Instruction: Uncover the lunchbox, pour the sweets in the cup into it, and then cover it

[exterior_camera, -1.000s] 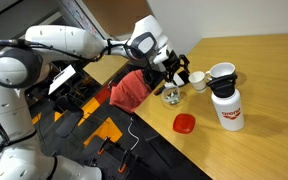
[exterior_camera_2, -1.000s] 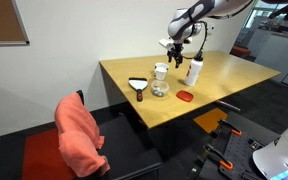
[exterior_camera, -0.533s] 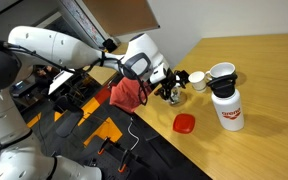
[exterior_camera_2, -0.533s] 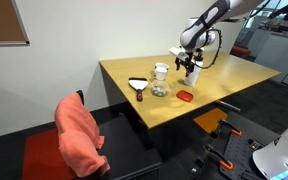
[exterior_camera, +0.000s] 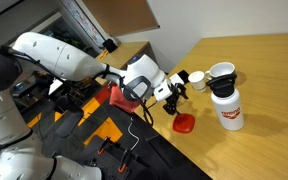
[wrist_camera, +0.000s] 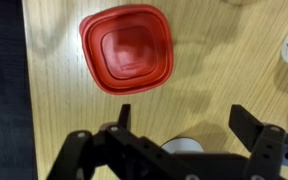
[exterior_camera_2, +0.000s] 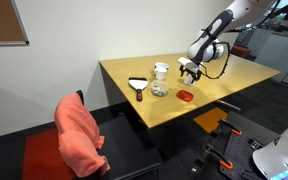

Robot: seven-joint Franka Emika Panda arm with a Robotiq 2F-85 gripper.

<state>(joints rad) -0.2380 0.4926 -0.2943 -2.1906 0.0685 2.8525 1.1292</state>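
Observation:
The red lid (wrist_camera: 127, 48) lies flat on the wooden table, off the lunchbox; it also shows in both exterior views (exterior_camera: 184, 123) (exterior_camera_2: 185, 96). My gripper (wrist_camera: 184, 115) is open and empty, low over the table just short of the lid, as both exterior views show (exterior_camera: 176, 95) (exterior_camera_2: 190, 72). The lunchbox body (exterior_camera_2: 160, 90) stands uncovered; the gripper hides it in one exterior view. The small white cup (exterior_camera: 196, 80) (exterior_camera_2: 160, 70) stands upright behind it. The sweets are too small to see.
A larger white mug (exterior_camera: 222, 73) and a tall white flask with red lettering (exterior_camera: 227, 108) stand right of the cup. The table edge (exterior_camera: 159, 135) runs close by the lid. A chair with a red cloth (exterior_camera_2: 79, 135) stands off the table.
My gripper has come down and away from the cup and lunchbox toward the red lid, staying open. The lid, cup, mug and flask have not moved.

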